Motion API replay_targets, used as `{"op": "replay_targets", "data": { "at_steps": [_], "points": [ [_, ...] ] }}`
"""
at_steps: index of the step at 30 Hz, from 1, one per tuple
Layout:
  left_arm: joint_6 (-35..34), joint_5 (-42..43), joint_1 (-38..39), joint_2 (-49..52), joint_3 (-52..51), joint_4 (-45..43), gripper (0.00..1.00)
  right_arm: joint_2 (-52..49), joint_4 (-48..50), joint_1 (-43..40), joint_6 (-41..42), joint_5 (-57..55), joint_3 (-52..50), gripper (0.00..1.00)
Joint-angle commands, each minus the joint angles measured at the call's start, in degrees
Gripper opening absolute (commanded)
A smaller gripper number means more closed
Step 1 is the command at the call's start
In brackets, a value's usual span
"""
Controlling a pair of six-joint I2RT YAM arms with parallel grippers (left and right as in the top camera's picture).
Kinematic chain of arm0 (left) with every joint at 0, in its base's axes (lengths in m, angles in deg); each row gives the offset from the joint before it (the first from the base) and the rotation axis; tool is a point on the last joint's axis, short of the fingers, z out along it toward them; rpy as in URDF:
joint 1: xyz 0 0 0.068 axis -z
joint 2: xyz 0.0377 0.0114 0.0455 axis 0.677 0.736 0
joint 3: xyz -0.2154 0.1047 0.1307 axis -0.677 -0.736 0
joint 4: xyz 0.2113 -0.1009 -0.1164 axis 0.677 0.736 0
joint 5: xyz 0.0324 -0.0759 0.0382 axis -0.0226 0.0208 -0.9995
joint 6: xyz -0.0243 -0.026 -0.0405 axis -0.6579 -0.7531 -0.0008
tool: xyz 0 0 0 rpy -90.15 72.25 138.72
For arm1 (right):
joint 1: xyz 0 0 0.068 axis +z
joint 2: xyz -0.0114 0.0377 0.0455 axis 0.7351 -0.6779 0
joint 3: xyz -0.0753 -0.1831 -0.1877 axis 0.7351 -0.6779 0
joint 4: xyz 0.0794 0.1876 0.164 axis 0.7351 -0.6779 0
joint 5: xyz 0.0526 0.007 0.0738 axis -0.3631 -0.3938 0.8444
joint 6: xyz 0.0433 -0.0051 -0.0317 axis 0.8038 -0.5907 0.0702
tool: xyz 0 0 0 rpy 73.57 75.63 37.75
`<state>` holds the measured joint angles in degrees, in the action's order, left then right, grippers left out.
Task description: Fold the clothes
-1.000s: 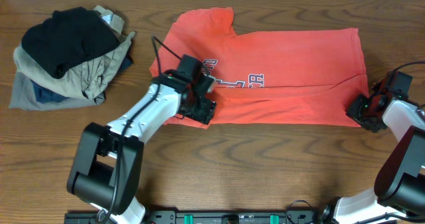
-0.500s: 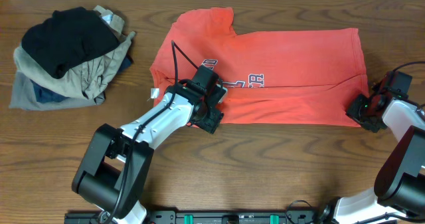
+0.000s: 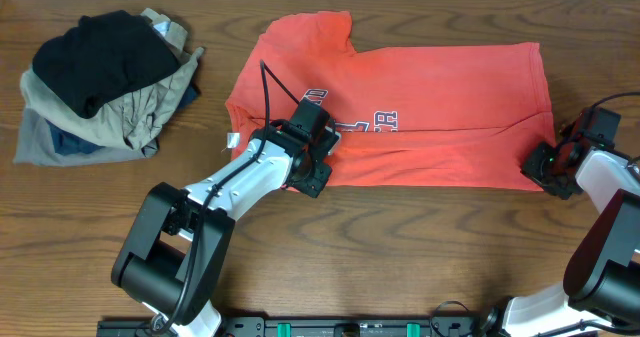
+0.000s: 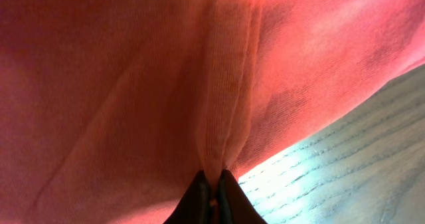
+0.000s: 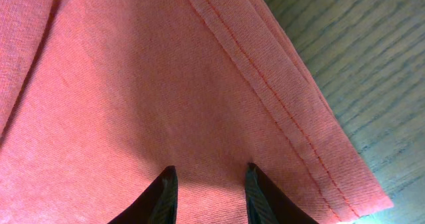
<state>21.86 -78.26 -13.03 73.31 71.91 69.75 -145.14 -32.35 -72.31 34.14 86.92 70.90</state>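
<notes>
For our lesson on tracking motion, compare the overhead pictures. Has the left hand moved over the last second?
Yes. The left hand has shifted right along the shirt's near edge, farther from the clothes pile.

1 red-orange T-shirt (image 3: 440,107) w/ 1 white tag (image 3: 232,139) at its edge, on 1 wood surface (image 3: 400,247). 1 pile (image 3: 100,92) of other clothes, 4 items showing: 1 black garment (image 3: 95,62), 1 khaki garment (image 3: 130,115), 1 grey garment (image 3: 35,147), 1 blue garment (image 3: 75,145); can't tell if more lie underneath. 2 arms, left arm (image 3: 235,177) & right arm (image 3: 612,192), 2 fingers apiece: left fingers (image 4: 197,201), right fingers (image 5: 166,192).
</notes>
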Motion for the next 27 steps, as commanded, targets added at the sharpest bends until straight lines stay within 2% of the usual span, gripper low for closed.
{"op": "replay_targets", "data": {
  "at_steps": [1,9,15,16,18,21,23,24,27],
  "points": [
    [0.1,-0.7,0.0,0.7,-0.2,-0.4,0.06,-1.2,-1.3,0.1,-0.6,-1.6,-2.3,0.33],
    [-0.2,-6.6,-1.8,0.6,6.8,-2.5,0.06,-1.2,-1.3,0.1,-0.6,-1.6,-2.3,0.33],
    [-3.6,-5.1,-2.7,0.7,6.9,-4.9,0.06,-1.2,-1.3,0.1,-0.6,-1.6,-2.3,0.33],
    [-3.6,-4.1,-2.6,0.7,6.9,-4.6,0.08,-1.2,-1.3,0.1,-0.6,-1.6,-2.3,0.33],
    [-3.6,-1.5,-2.6,0.7,6.8,-4.2,0.3,-1.2,-1.3,0.1,-0.6,-1.6,-2.3,0.33],
    [-3.6,0.0,-2.6,0.7,6.8,-4.3,0.35,-1.2,-1.3,0.1,-0.6,-1.6,-2.3,0.33],
    [-3.6,0.0,-2.7,0.7,6.8,-4.3,0.47,-1.2,-1.4,0.1,-0.6,-1.6,-2.3,0.33],
    [-3.6,0.0,-2.9,0.6,6.8,-4.2,0.5,-1.2,-1.4,0.1,-0.6,-1.7,-2.3,0.33],
    [-3.6,0.0,-4.4,-0.4,6.8,-3.5,0.51,-1.2,-1.4,0.1,-0.6,-1.7,-2.3,0.33]
  ]
}}
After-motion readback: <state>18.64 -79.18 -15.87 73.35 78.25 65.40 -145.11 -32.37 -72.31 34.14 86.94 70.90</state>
